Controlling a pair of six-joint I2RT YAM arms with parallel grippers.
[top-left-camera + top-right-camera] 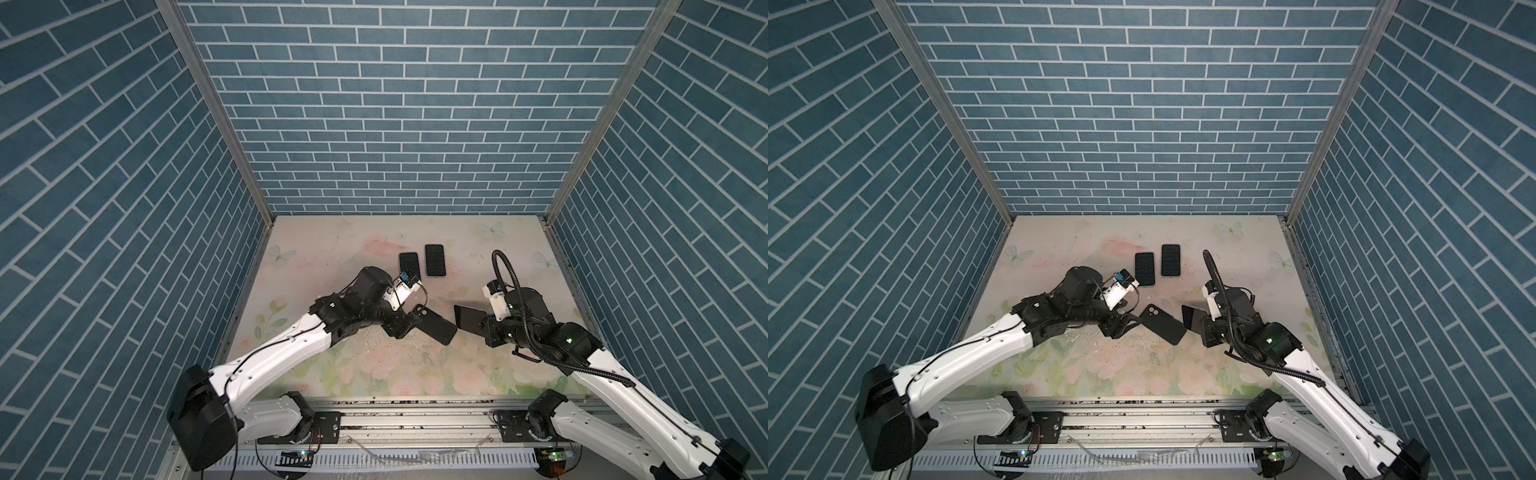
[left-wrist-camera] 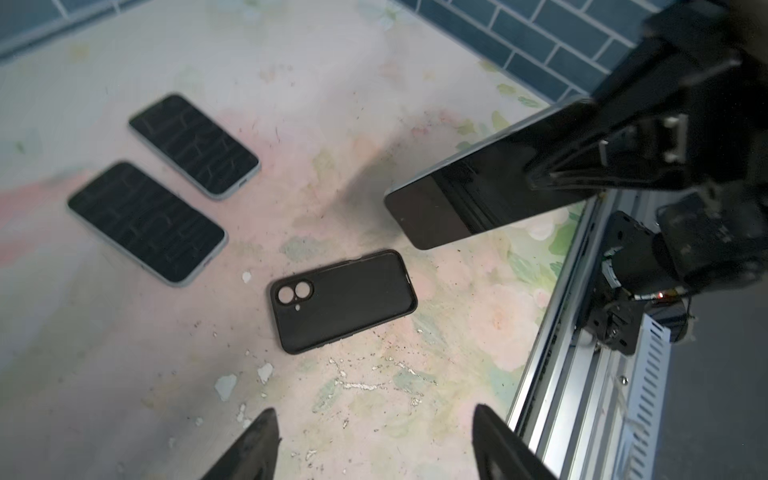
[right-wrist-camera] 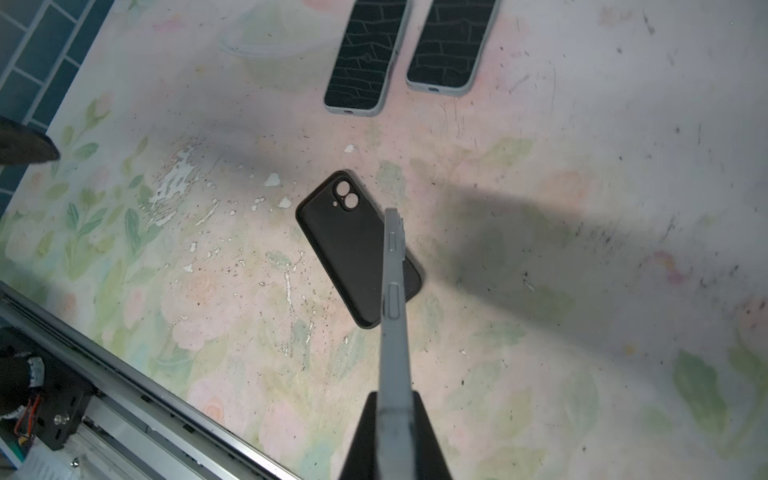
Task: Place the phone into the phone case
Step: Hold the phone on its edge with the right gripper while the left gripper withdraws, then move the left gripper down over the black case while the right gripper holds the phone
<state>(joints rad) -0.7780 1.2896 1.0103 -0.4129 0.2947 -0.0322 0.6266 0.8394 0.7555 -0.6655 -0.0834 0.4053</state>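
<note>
While the right claw (image 3: 395, 401) is pinched on one end of the phone (image 3: 392, 291), the phone is held up off the bench (image 1: 374, 365). It stands on its long edge with the dark screen turned toward the left arm.

The phone's free end hangs just beside the phone case (image 2: 345, 299), at the end away from the camera cutout. The phone is not in the case.

The case lies flat near mid-bench, hollow side up as far as can be seen.

The left claw (image 2: 374, 415) is spread with nothing between its fingers. It is near the cutout end of the case but apart from it in the left wrist view.

The left spare phone (image 1: 409, 266) and right spare phone (image 1: 434, 260) lie side by side, screens up, farther back and well apart from the case.
</note>
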